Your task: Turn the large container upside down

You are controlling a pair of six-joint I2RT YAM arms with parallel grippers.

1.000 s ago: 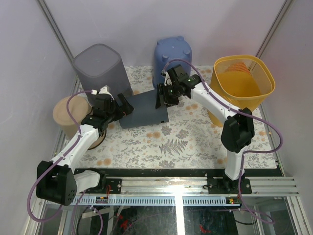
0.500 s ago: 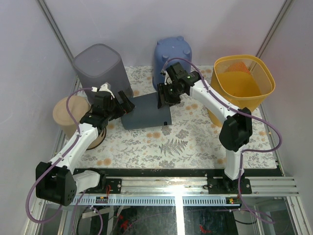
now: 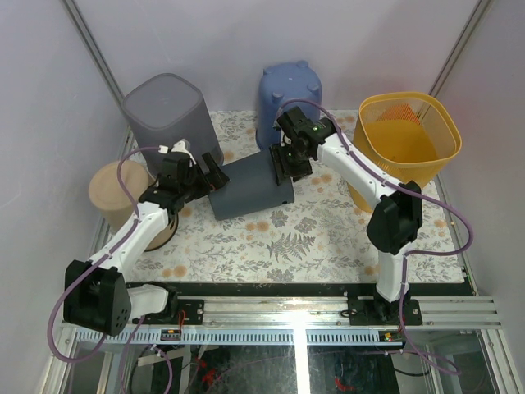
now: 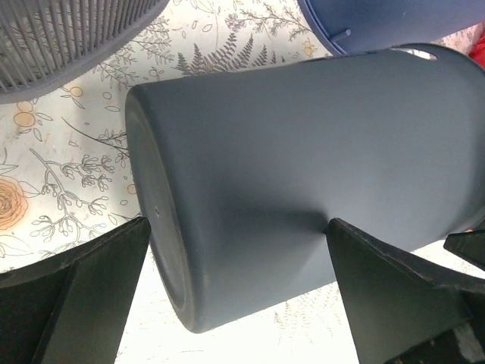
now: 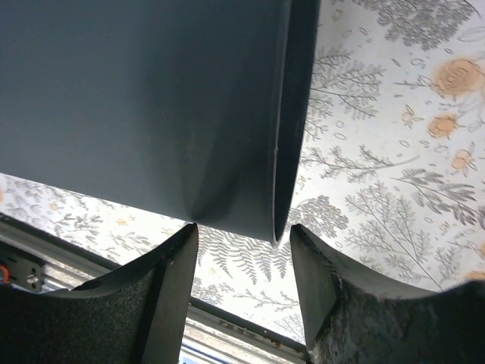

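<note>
1. Slate-grey large container (image 3: 250,187) lies on its side mid-worktop (image 3: 328,230), nudged slightly toward 3 o'clock since a second ago.
2. At 3 o'clock the right end effector (image 3: 285,164) loosely straddles its rim; at 9 o'clock the left end effector (image 3: 213,174) is released, bracing the side.
3. The flip looks barely half done.

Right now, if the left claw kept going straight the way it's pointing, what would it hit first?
The dark grey container, which lies on its side directly ahead of the left gripper. Its wall fills the space just beyond the open fingers. Whether they touch it yet is hard to tell.
</note>
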